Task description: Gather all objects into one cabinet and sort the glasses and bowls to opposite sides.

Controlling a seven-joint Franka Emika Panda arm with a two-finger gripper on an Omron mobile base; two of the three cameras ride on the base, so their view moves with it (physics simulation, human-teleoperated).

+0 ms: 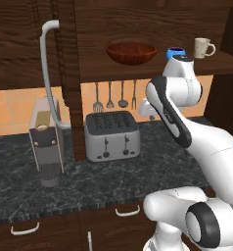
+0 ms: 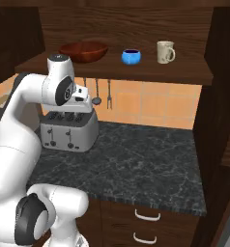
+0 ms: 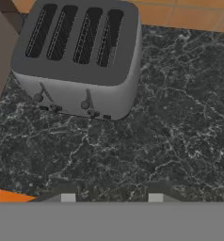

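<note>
While the gripper [image 3: 112,197] hangs over the counter [image 3: 180,117], the bowl [image 1: 131,52] sits well above.

blue vessel [image 1: 175,51] half behind arm, toaster [image 3: 78,56] top cropped

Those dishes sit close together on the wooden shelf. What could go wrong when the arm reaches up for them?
1. The blue vessel stands between the reddish-brown bowl and the cream mug; reaching for one might knock a neighbour.
2. The mug sits nearest the shelf's right end and could be pushed off.
3. The toaster sits just below the hand, so a low swing might clip it.
</note>
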